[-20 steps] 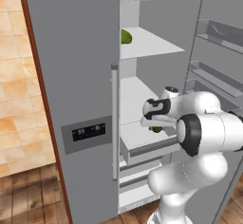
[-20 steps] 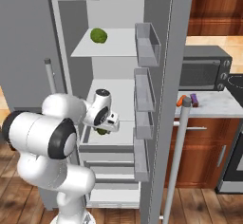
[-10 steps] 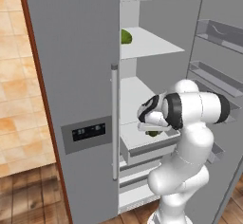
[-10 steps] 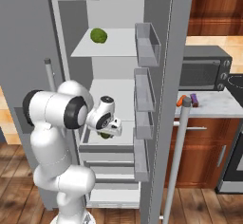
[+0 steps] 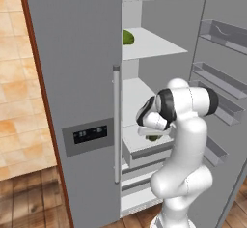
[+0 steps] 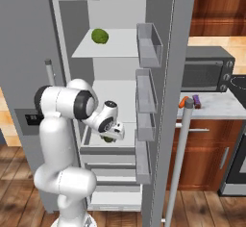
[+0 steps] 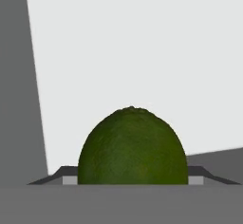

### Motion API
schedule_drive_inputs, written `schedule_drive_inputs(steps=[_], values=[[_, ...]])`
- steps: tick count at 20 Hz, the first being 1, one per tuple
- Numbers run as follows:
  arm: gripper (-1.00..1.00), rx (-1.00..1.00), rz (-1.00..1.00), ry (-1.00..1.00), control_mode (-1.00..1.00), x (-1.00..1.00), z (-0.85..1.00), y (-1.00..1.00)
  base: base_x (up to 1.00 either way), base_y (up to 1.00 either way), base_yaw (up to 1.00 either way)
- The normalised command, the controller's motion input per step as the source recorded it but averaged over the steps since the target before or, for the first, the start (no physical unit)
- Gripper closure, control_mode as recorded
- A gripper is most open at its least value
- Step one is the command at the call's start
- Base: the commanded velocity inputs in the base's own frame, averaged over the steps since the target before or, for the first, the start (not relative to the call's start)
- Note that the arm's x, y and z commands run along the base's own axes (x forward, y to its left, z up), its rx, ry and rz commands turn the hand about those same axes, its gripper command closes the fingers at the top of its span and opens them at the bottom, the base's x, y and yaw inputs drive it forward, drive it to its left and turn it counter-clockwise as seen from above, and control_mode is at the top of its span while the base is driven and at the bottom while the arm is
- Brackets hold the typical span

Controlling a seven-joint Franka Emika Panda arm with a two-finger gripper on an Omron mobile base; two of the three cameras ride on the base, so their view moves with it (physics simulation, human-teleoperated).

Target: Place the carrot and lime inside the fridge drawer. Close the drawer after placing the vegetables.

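At the frame's centre, the gripper point(image 6: 111, 135) holds the lime point(image 7: 132, 147) above the open drawer point(image 5: 144, 147), ready for release.

The lime point(image 7: 132, 147) between my fingers looks matt and finely pebbled, dark green. The fridge drawer point(image 5: 144, 150) under it reads as smooth pale plastic. At my three o'clock, the door bins point(image 6: 145, 84) look grey and translucent. The floor point(image 5: 29, 200) is glossy wood planks.
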Motion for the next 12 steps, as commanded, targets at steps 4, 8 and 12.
schedule_drive_inputs(steps=[4, 8, 12], values=[[1.00, 0.00, 0.00, 0.00, -1.00, 0.18, -0.42, 0.00, 0.00, 0.00, 0.00], [1.00, 0.00, 0.00, 0.00, -1.00, 0.29, -0.32, 0.00, 0.00, 0.00, 0.00], [1.00, 0.00, 0.00, 0.00, -1.00, 0.07, -0.47, 0.00, 0.00, 0.00, 0.00]])
